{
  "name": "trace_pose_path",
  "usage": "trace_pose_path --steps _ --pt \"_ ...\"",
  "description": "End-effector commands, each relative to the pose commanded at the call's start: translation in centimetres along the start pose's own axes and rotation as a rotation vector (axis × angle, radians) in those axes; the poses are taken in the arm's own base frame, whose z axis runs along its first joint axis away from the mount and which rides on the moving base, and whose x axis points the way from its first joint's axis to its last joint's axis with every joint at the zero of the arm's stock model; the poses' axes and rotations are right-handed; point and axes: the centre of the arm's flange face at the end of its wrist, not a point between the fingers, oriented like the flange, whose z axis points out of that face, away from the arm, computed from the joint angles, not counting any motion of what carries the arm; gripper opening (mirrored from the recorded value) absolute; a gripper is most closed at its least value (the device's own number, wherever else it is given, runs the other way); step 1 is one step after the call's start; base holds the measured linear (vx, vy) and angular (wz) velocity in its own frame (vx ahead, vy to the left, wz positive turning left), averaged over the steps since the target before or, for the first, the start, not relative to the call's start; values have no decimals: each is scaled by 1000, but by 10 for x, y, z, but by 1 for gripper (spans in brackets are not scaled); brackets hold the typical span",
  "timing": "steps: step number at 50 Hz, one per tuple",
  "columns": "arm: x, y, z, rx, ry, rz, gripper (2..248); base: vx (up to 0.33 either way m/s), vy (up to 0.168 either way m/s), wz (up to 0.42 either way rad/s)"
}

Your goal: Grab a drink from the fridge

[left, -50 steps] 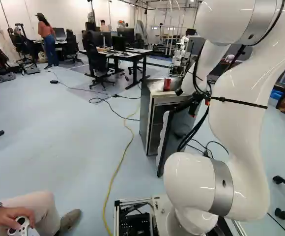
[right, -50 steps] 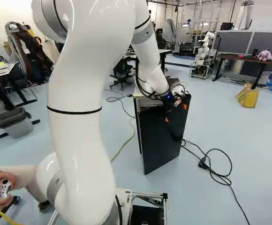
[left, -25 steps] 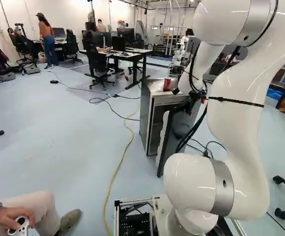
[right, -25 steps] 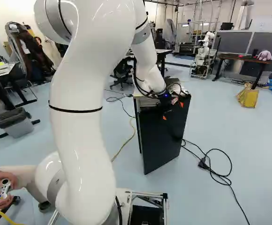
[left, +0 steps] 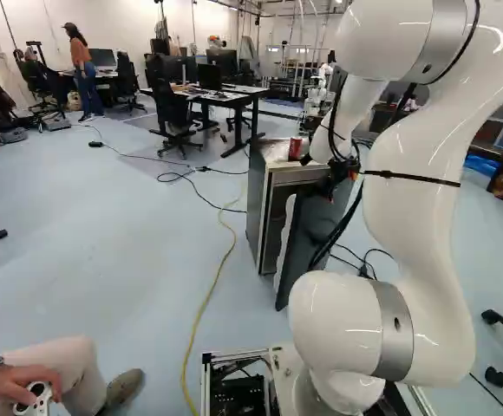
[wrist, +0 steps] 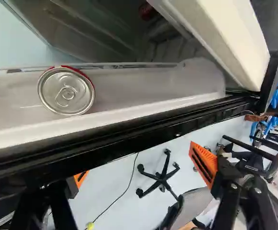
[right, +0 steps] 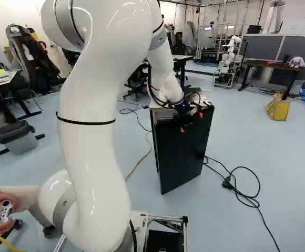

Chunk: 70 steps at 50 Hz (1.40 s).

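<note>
My gripper (right: 191,122) is at the upper edge of the fridge door (right: 181,152) in the right base view. In the wrist view the gripper (wrist: 142,170) stands open, its orange-padded fingers apart on the outer side of the door's black edge, nothing gripped. The fridge (left: 258,208) has its door standing ajar. A silver-topped red can (wrist: 66,91) stands upright in the door's inner shelf, across the black edge from the fingers. Deeper inside, a dark red round thing (wrist: 146,10) shows partly.
A red can (left: 296,148) stands on the fridge top. Black cables (right: 242,197) lie on the floor beside the door, a yellow cable (left: 206,299) on its other side. A seated person's hand with a controller (left: 36,394) is near the base. Another robot (right: 229,58) stands far back.
The gripper has moved slightly left in the right base view. The door's lower corner has shifted slightly left in the left base view. The base has not moved.
</note>
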Motion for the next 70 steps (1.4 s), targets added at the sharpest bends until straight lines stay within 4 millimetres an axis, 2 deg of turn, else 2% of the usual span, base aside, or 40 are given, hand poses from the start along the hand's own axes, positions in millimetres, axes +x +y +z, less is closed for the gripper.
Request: trace_pose_path --steps 70 --pt "50 -8 -1 14 47 15 247 0 0 0"
